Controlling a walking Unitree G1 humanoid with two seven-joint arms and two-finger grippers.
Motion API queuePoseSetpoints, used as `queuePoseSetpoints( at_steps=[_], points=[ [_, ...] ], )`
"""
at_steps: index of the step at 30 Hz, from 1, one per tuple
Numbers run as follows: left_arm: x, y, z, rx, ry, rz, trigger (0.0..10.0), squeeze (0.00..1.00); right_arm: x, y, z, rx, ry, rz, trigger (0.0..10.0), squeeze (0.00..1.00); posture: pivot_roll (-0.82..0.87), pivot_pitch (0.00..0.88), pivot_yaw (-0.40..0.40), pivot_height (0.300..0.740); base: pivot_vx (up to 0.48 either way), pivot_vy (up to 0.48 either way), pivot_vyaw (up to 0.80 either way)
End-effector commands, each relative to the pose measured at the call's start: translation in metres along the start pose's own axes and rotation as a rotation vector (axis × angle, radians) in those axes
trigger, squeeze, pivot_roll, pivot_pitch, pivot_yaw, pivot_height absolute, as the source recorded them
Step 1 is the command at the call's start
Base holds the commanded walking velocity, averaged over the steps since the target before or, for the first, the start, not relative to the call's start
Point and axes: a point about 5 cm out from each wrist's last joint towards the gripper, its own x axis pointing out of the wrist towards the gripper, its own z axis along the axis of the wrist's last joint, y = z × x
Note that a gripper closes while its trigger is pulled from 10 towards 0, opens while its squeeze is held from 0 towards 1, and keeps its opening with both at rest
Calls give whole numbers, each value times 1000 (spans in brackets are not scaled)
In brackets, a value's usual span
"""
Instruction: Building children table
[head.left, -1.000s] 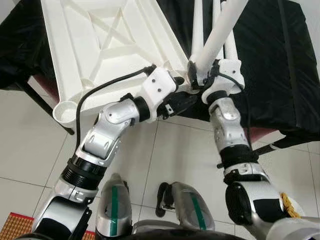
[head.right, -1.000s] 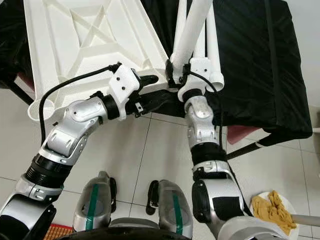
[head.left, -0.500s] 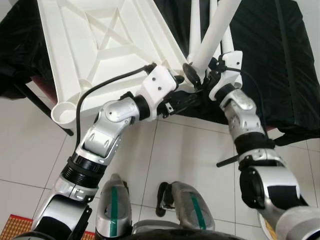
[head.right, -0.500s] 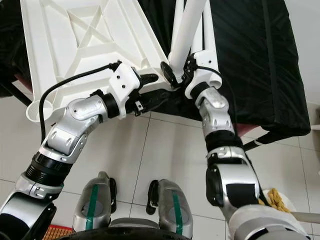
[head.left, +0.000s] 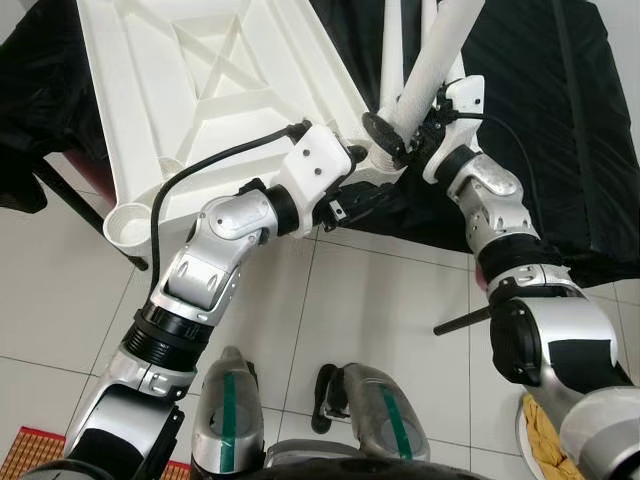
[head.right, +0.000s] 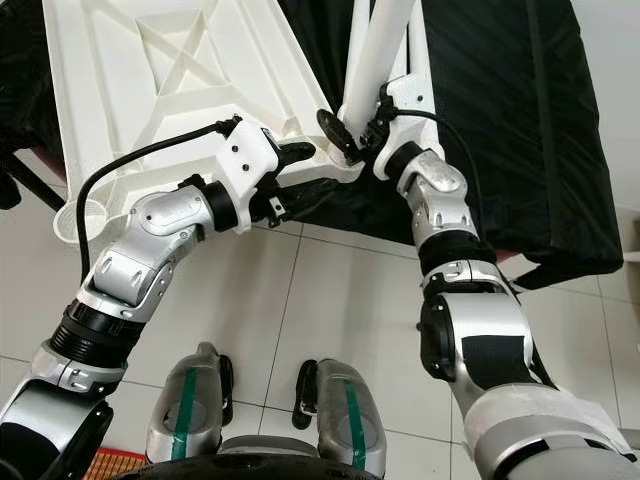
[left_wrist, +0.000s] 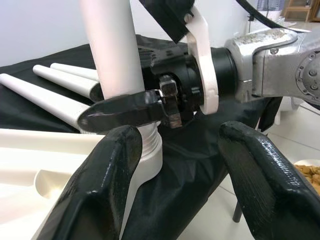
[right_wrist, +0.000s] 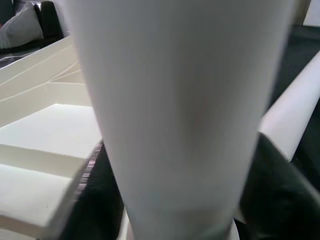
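Left eye view: the white tabletop (head.left: 200, 90) lies upside down on a black-draped surface (head.left: 560, 130), ribs facing up, one corner overhanging the tiled floor (head.left: 370, 310); the right gripper (head.left: 395, 135) is clamped around the lower end of a white table leg (head.left: 435, 65), which stands tilted at the tabletop's near corner, its foot in the round socket (left_wrist: 150, 150) just under the fingers; the left gripper (head.left: 365, 175) sits just beside and below the right one, at the same corner, its black fingers (left_wrist: 105, 185) spread wide on either side of the socket, closed on nothing; beyond the right gripper, more white legs (left_wrist: 45, 92) lie loose on the black cloth, their near ends close to the gripper; near the robot's right arm, down on the floor, a plate of something yellowish (head.left: 545, 440) shows at the edge; the robot's feet (head.left: 300, 420) stand on the tiles below both arms.
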Motion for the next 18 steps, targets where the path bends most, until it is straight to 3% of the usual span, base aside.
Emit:
queuePoseSetpoints(
  at_steps=[1,11,12,18],
  points=[
    [0,1,0,-4,3,14,10000,0,-3,-4,1,0,-1,-10,0,0,48,25,-59,740,0,0,0],
    [0,1,0,-7,2,13,10000,0,-8,-5,-6,9,5,7,0,0,43,29,-60,740,0,0,0],
    [0,1,0,-7,2,13,10000,0,-8,-4,-6,15,-1,5,10000,0,42,30,-60,740,0,0,0],
    [-1,-1,-1,-12,1,9,10000,0,-8,0,-4,1,-42,-27,10000,0,36,35,-65,740,0,0,0]
  ],
)
